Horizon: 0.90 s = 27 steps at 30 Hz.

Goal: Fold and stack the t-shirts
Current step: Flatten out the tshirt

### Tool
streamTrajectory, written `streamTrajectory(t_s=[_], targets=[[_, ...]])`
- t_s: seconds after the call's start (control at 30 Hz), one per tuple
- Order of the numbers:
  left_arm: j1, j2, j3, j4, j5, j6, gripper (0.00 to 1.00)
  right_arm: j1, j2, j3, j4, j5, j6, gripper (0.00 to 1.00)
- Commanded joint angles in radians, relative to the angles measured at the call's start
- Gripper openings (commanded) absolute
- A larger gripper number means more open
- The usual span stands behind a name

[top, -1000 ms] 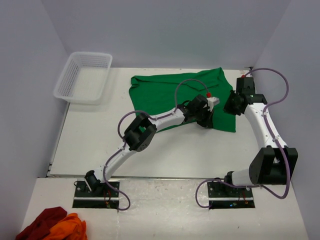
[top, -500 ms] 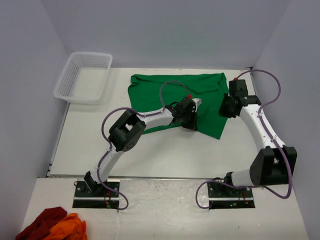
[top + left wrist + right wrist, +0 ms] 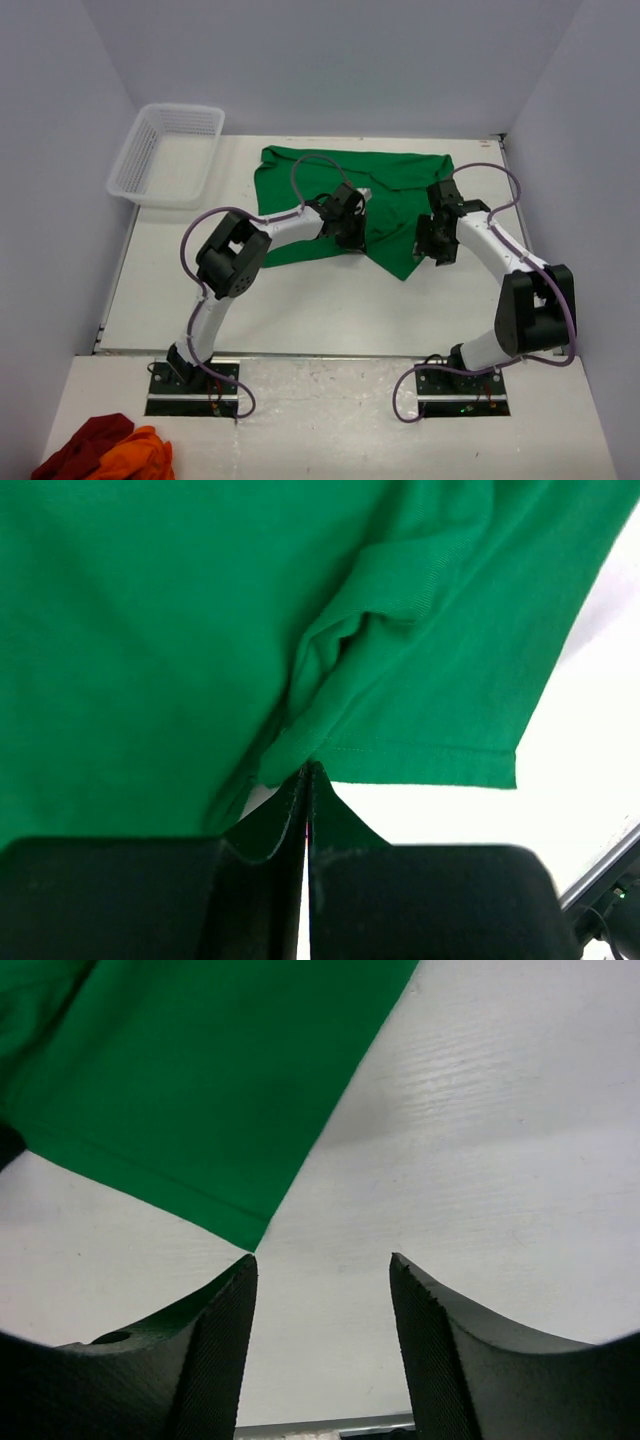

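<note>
Item: one plain bright green short-sleeved cotton t-shirt (image 3: 330, 180), lying partly doubled over at the far middle of your white table (image 3: 200, 290), with a pointed corner towards the arms.

Your left gripper (image 3: 305, 772) was pinched together on a bunched fold of the shirt, probably to drag that fold across.

Your right gripper (image 3: 322, 1260) had its jaws apart and empty over bare table, just beside the hemmed corner, presumably about to grab that corner.

Obscured: your left arm covered the shirt's middle. Neckline and sleeves could not be made out. How much cloth sat inside the pinch was hidden.
</note>
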State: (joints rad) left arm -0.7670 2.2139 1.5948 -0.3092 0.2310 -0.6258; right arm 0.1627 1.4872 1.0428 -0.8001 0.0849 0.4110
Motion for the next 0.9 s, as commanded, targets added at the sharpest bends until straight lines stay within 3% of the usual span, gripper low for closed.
streamTrajectory(t_s=[0.0,0.1,0.27,0.43,0.53,0.57,0.67,0.87], targets=[[0.011,-0.039,0.013,-0.085,-0.012,0.041,0.0,0.027,0.033,0.008,0.002,0.003,0.02,0.56],[0.009,-0.057,0.008,-0.09,-0.002,0.037,0.0,0.072,0.016,-0.004,0.047,-0.034,0.081,0.5],[0.009,-0.111,-0.102,-0.064,-0.015,0.002,0.0,0.158,-0.031,-0.067,0.156,-0.03,0.205,0.53],[-0.002,-0.213,-0.245,-0.004,-0.031,-0.017,0.0,0.213,0.07,-0.052,0.148,0.019,0.233,0.53],[-0.021,-0.29,-0.288,-0.004,-0.106,-0.014,0.0,0.259,0.111,-0.046,0.15,0.076,0.261,0.4],[-0.04,-0.31,-0.294,-0.004,-0.13,-0.006,0.0,0.267,0.108,-0.047,0.162,0.088,0.273,0.27],[-0.077,-0.355,-0.268,-0.007,-0.16,0.032,0.0,0.287,0.065,-0.052,0.179,0.111,0.282,0.0],[-0.11,-0.33,-0.154,0.042,-0.067,0.078,0.0,0.287,0.007,-0.015,0.102,0.205,0.288,0.0]])
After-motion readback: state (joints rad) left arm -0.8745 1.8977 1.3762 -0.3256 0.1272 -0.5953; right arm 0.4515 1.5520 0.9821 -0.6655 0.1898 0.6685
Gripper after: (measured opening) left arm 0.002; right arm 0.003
